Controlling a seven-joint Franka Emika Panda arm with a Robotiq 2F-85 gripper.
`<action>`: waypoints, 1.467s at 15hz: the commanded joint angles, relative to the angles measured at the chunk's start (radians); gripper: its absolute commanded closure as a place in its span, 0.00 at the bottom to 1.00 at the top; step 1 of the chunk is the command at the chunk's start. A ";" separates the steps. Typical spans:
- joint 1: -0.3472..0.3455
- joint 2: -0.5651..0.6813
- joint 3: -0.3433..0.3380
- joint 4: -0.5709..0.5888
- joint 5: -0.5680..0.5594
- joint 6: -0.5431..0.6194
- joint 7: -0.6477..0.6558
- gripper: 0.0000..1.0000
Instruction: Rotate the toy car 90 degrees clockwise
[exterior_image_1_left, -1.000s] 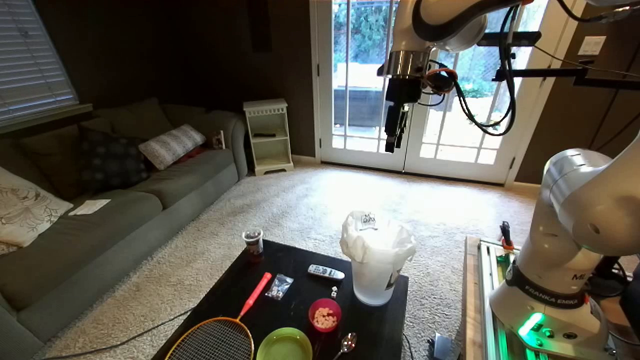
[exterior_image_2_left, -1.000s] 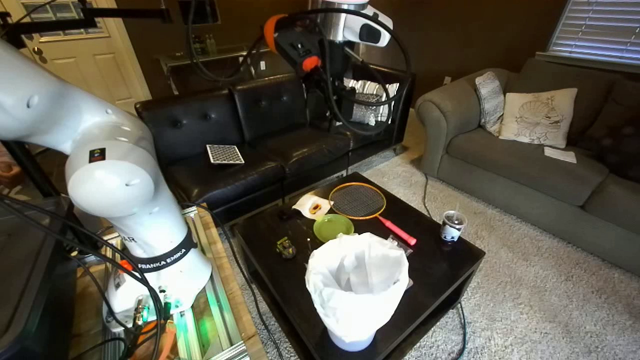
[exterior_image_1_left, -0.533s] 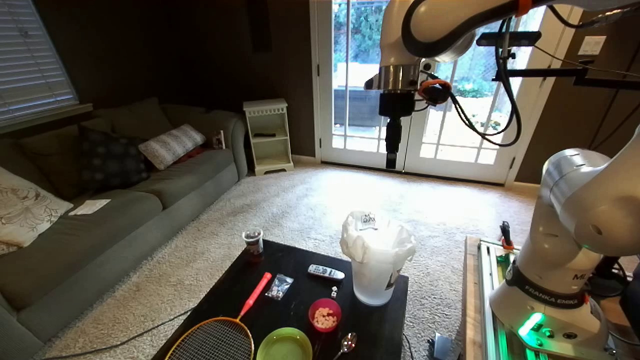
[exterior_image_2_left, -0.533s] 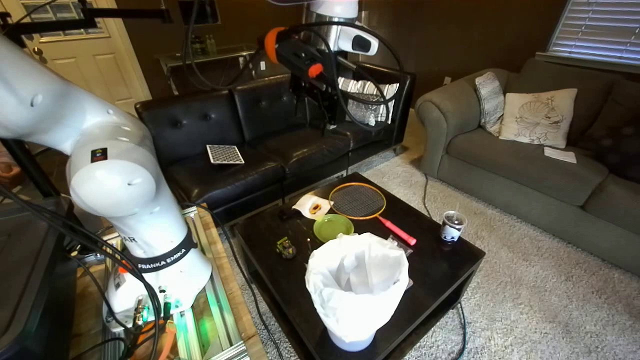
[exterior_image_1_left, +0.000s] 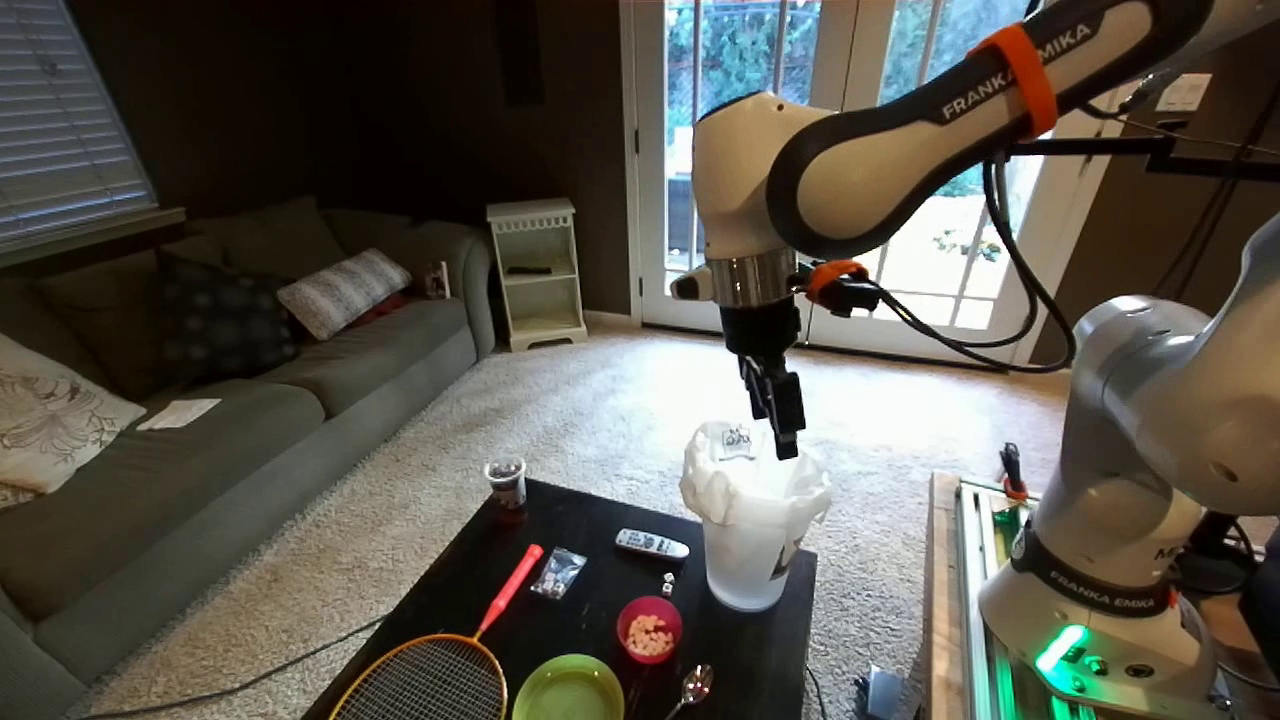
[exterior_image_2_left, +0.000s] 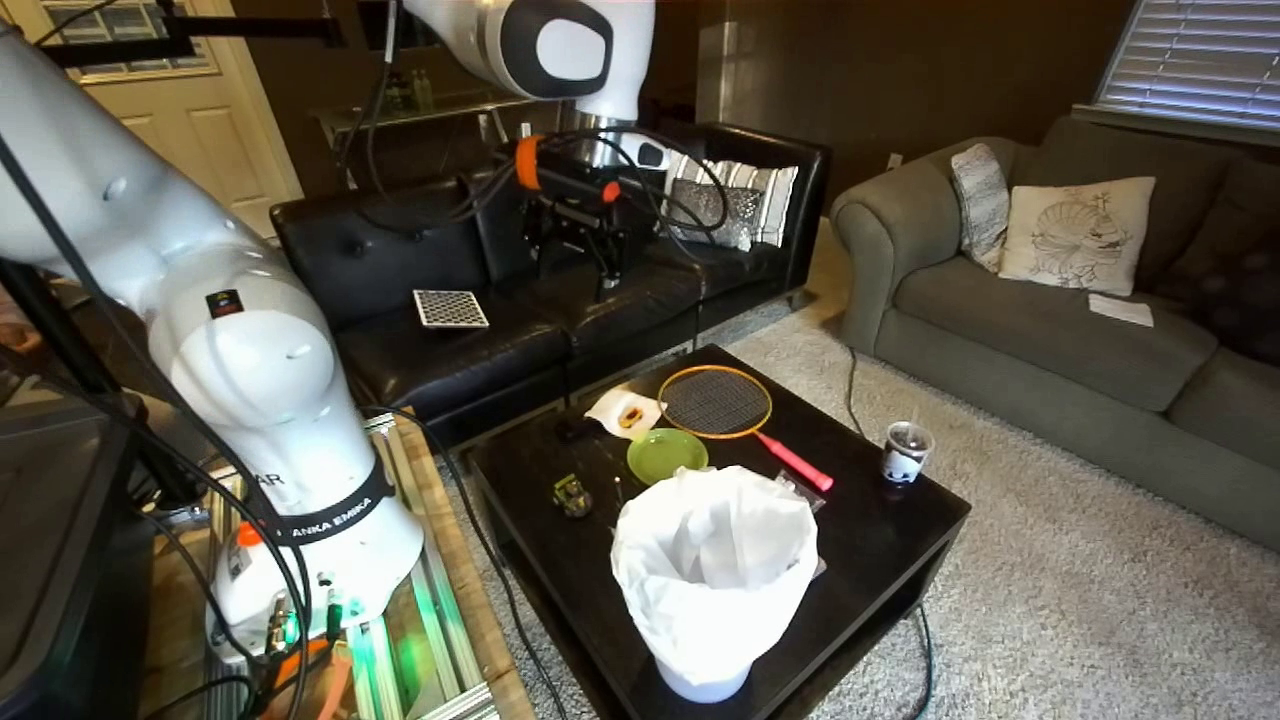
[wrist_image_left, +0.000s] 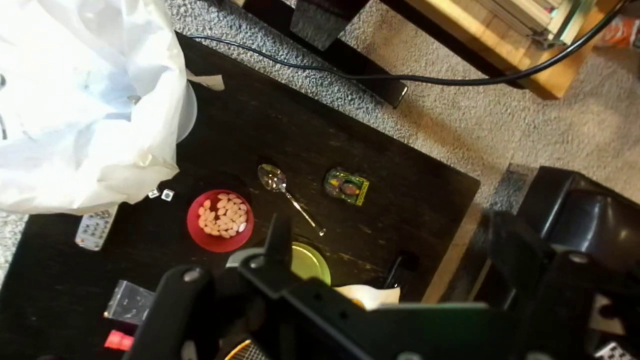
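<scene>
The toy car (wrist_image_left: 346, 186) is small, green and yellow, and sits on the dark table in the wrist view, right of the spoon. It also shows in an exterior view (exterior_image_2_left: 572, 496) near the table edge facing the robot base. In an exterior view it is out of frame below. My gripper (wrist_image_left: 390, 227) is open and empty, with its two fingers wide apart. It hangs well above the table, as both exterior views show (exterior_image_1_left: 786, 445) (exterior_image_2_left: 572, 275), apart from the car. The car is not between the fingers in the wrist view.
A tall white lined bin (exterior_image_2_left: 715, 590) stands on the table (exterior_image_2_left: 860, 540). Around the car lie a spoon (wrist_image_left: 290, 195), a red bowl (wrist_image_left: 220, 220) of pale pieces, a green plate (exterior_image_2_left: 667, 455), a white paper (exterior_image_2_left: 625, 412) and a racket (exterior_image_2_left: 715, 400). A remote (exterior_image_1_left: 652, 544) lies by the bin.
The arm has come down and the gripper is lower in both exterior views. It has also shifted left in an exterior view. The car and the table items have not moved.
</scene>
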 joint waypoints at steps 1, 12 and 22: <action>0.052 0.086 0.055 -0.011 -0.058 0.070 -0.058 0.00; 0.069 0.091 0.080 -0.014 -0.077 0.085 -0.063 0.00; 0.208 0.353 0.260 -0.036 -0.185 0.460 -0.148 0.00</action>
